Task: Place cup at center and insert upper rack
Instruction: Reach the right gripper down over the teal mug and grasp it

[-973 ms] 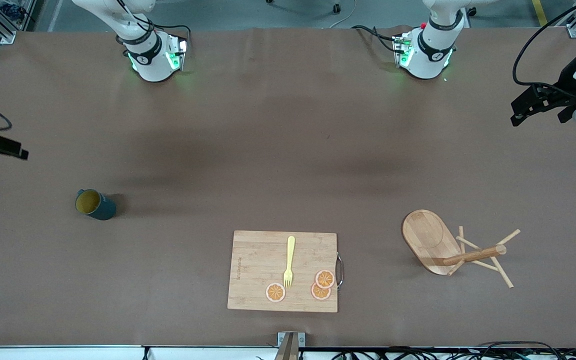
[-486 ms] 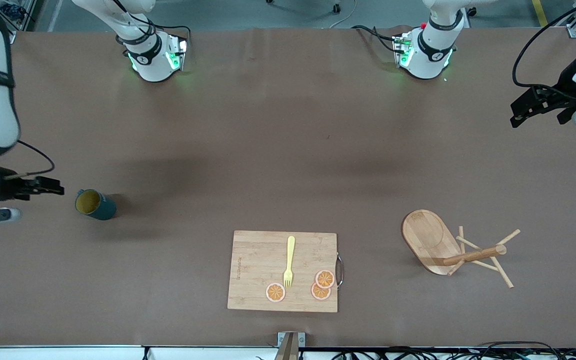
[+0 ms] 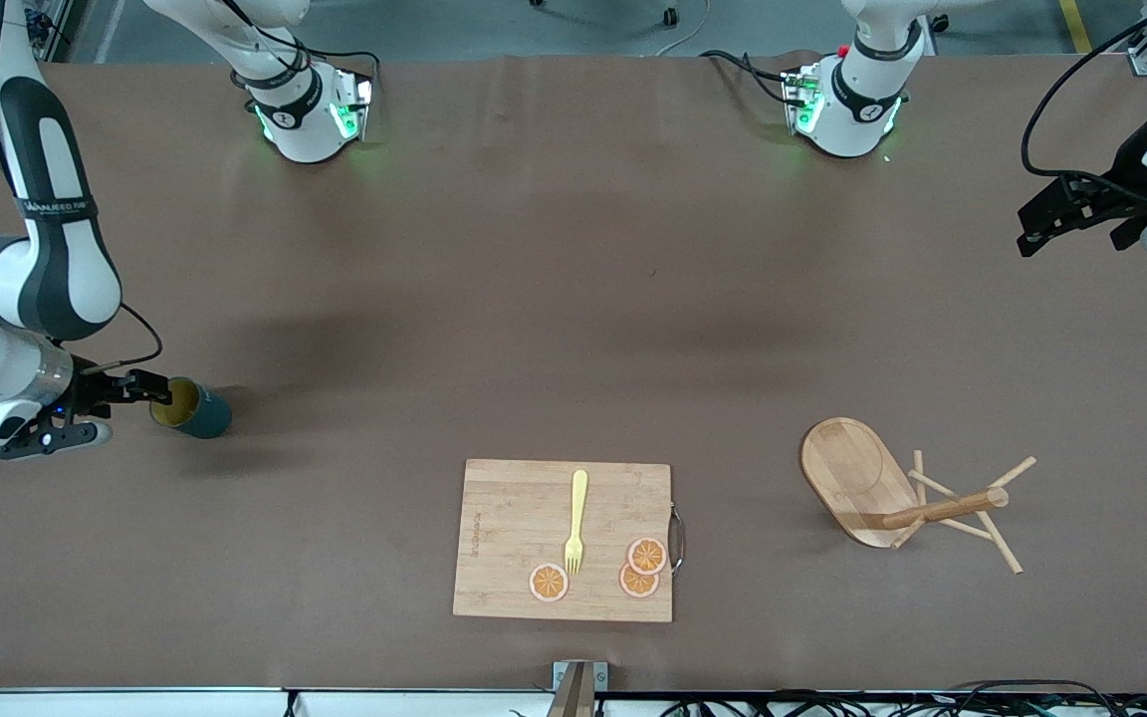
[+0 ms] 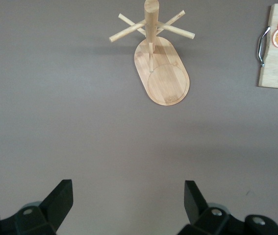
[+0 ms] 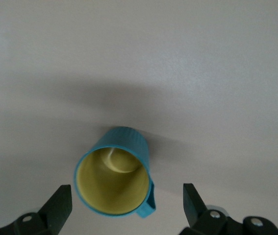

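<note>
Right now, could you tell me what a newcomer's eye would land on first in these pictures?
Probably the right gripper, open at the teal cup standing upright at the right arm's end of the table. Next, the mug-tree rack standing upright toward the left arm's end, with the open left gripper waiting above the table edge there.

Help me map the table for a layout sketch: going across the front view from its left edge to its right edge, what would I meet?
Right gripper → cup → cutting board → fork → orange slices → upper rack → left gripper.
</note>
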{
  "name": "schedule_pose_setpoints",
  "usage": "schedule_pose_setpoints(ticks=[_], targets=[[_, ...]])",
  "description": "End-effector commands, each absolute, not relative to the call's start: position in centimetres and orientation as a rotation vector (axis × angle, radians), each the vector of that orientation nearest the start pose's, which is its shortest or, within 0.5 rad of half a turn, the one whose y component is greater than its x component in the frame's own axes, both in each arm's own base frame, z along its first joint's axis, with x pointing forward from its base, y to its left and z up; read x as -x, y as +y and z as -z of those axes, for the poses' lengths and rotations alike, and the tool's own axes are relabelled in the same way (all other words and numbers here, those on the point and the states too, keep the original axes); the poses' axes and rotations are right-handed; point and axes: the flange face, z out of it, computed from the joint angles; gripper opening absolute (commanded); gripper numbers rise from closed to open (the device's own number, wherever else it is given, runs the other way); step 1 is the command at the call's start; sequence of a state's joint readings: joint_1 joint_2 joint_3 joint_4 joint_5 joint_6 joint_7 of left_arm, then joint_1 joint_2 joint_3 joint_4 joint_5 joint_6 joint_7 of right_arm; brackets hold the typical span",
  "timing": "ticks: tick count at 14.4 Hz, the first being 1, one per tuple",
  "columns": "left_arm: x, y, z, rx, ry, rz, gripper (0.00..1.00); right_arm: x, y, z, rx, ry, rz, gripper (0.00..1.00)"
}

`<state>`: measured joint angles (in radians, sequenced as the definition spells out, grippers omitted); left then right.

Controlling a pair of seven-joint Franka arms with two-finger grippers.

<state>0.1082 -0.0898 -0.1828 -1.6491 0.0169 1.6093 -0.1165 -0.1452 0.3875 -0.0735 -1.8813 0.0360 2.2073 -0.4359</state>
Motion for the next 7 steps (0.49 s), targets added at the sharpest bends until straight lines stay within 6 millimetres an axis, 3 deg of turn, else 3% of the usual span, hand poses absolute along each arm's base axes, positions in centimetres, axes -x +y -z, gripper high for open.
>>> schedule_pose_setpoints(ticks=[1,7], targets=[[-53.4,-3.9,-64.5,3.110,-0.036,0.086,1.00,-60.1,-15.0,-27.9,3.076,-0.251,-0.080,1.00],[-53.5,-3.6,-64.5,3.110,-0.043,0.086,1.00,-59.9,-15.6,-24.4,3.060,-0.199,-0.078,0.92]])
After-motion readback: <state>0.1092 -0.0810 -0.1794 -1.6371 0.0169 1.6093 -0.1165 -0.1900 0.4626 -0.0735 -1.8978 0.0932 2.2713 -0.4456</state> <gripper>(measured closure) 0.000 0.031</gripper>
